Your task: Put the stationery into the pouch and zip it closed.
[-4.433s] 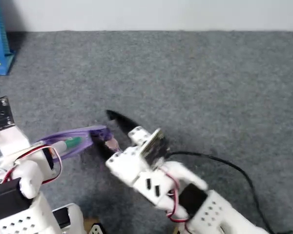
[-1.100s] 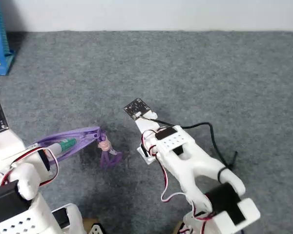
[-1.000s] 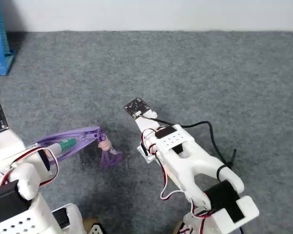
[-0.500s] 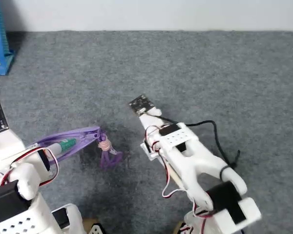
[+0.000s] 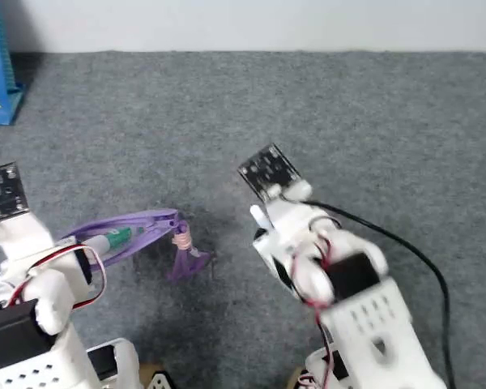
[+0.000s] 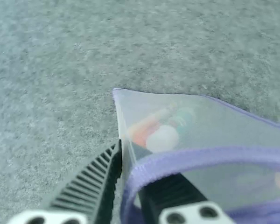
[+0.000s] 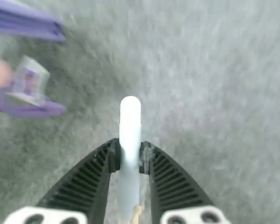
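The pouch [image 6: 210, 126] is translucent with a purple zip band, and an orange marker [image 6: 147, 128] and a green marker [image 6: 183, 115] show through its wall. The left gripper [image 6: 126, 161] is clamped on its edge and holds it edge-up beside the left arm, above the grey mat [image 5: 348, 121]. A purple tassel [image 5: 182, 258] dangles from the pouch's far end. The right gripper [image 7: 129, 150] is closed tight on a white stick [image 7: 129, 114], near the tassel but apart from it.

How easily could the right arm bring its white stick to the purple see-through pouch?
Probably yes: only grey mat lies between the right gripper, shut on the white stick, and the purple see-through pouch held by the left gripper. Whether its mouth is open is unclear.
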`<state>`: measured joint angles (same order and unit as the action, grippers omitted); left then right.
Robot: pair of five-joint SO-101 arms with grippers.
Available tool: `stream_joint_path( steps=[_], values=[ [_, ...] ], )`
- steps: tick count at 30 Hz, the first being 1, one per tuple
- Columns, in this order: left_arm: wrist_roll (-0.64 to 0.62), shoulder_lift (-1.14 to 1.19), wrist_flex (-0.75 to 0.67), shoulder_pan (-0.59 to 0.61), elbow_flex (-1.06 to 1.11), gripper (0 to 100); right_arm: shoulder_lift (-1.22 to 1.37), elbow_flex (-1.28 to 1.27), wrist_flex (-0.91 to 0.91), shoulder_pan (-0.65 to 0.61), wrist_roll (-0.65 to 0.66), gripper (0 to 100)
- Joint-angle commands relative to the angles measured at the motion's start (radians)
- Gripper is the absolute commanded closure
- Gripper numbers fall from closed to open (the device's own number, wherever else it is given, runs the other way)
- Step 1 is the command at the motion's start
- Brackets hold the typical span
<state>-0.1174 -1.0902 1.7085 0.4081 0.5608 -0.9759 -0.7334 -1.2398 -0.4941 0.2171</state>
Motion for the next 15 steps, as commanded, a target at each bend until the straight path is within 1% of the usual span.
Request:
stream_joint_path(
  steps=[1,3,6,10,12,15],
  values=[
    [0.006,0.015,-0.006,-0.048,-0.039,99,-0.17,0.035,-0.012,-0.03,0.011,99.1],
    [0.006,0.015,-0.006,-0.066,-0.041,99,-0.239,0.037,-0.004,-0.058,0.006,99.1],
    [0.006,0.015,-0.006,-0.071,-0.038,99,-0.312,0.081,-0.004,-0.114,-0.044,99.1],
    [0.006,0.015,-0.006,-0.071,-0.036,99,-0.338,0.187,0.001,-0.193,-0.109,99.1],
    [0.006,0.015,-0.005,-0.071,-0.036,99,-0.341,0.229,0.053,-0.216,-0.14,99.1],
    [0.006,0.015,0.0,-0.071,-0.035,99,-0.344,0.264,0.186,-0.225,-0.169,99.1]
  ],
)
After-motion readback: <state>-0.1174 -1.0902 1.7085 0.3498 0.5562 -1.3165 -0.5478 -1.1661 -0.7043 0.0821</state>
